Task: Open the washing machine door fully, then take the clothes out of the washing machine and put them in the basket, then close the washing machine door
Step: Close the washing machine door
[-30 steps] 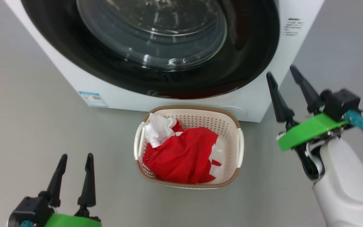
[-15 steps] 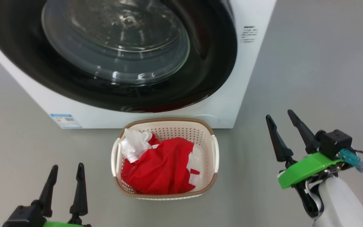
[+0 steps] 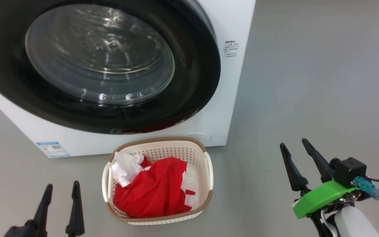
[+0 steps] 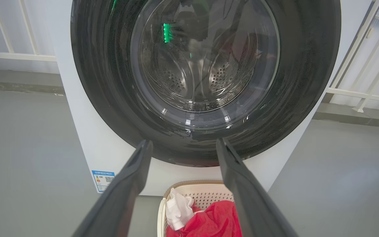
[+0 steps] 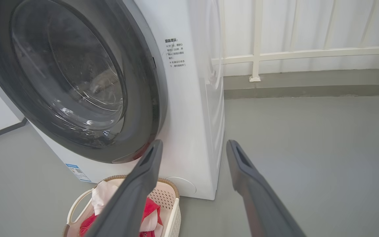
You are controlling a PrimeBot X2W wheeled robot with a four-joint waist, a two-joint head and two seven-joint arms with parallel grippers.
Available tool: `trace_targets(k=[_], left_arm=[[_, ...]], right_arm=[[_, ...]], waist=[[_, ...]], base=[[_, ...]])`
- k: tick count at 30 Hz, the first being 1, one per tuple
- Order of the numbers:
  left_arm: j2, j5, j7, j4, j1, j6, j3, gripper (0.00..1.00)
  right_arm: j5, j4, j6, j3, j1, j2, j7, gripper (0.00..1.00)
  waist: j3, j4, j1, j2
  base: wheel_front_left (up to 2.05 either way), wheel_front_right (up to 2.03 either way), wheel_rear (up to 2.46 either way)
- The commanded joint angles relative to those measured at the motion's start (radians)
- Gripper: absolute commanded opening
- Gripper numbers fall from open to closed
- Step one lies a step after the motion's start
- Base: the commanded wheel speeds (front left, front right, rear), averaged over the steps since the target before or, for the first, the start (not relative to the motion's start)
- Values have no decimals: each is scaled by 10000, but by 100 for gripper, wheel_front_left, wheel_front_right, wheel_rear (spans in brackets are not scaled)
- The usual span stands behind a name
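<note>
1. The washing machine door [image 3: 99,62], a glossy black ring around a bulging glass window, sits shut against the front of the white washing machine [image 3: 234,98], which stands on a grey floor [image 3: 308,82].
2. Through the glass, the left wrist view shows the perforated steel drum [image 4: 222,74] behind it.
3. The cream basket [image 3: 158,141], brown-rimmed with white side handles, stands on the floor just in front of the machine. It sits below the door's lower edge and to the right of a small blue label [image 3: 53,149] low on the front panel.
4. The clothes [image 3: 156,192] lie inside the basket. Bright red fabric with white trim fills most of it, and a crumpled white piece [image 3: 123,168] rests at the back left corner.
5. The left tool [image 3: 62,184] hangs at the lower left of the head view, over bare floor left of the basket. Its two dark fingers are spread apart with nothing between them.
6. The right tool [image 3: 293,142], carried on a green mount [image 3: 321,197], hangs well to the right of the basket and the machine's corner. Its fingers are also parted and it holds nothing.
7. A white railing [image 5: 308,53] runs along the wall behind the machine.
</note>
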Motion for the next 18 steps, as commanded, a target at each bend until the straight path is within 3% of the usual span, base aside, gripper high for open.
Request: trace_targets(k=[1, 18], left_arm=[[202, 94, -93, -250, -53, -31, 392, 100], [197, 129, -93, -345, 424, -31, 816, 100]], right_arm=[[32, -239, -23, 155, 129, -68, -46, 100], [20, -271, -23, -151, 1081, -295, -46, 100]], waist=[[-125, -145, 0, 0], [-648, -584, 0, 0]], base=[[0, 0, 0], [0, 0, 0]])
